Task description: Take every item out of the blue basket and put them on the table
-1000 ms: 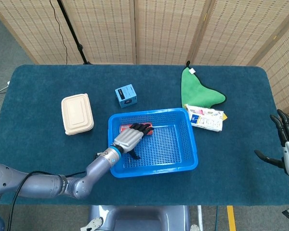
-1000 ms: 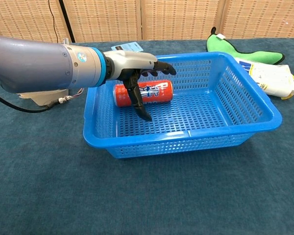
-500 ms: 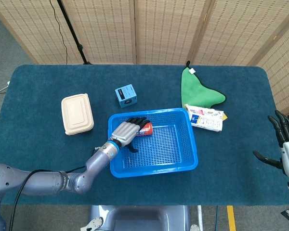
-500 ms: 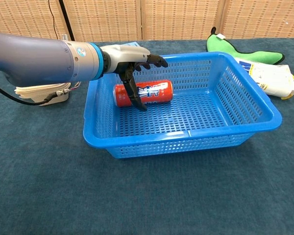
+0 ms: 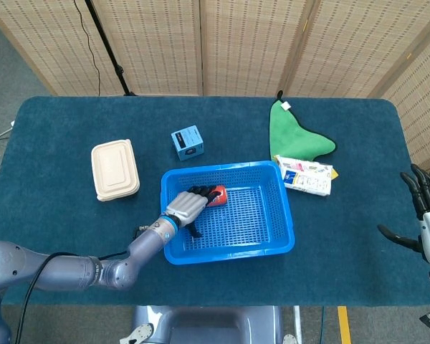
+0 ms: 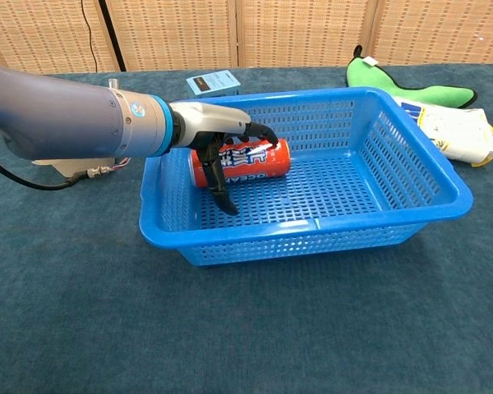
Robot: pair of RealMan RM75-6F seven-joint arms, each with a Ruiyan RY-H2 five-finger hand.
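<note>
Blue basket (image 5: 283, 236) (image 6: 411, 185) at table (image 5: 72, 236) centre holds one item: an orange soda can (image 6: 259, 158) (image 5: 219, 195) on its side, long axis running 9-to-3 in the chest view, tilted slightly, in the basket's 10 o'clock corner. Left hand (image 6: 222, 144) (image 5: 185, 208) curls over the can's 9 o'clock end, fingers draped on top, thumb below; firm grasp cannot be told. Right hand (image 5: 428, 215) hangs at the table's 3 o'clock edge, fingers spread, holding nothing.

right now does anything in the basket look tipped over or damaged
Only the red can: it lies on its side in the blue basket, with the left hand wrapped over it. No dents or spills visible.
</note>
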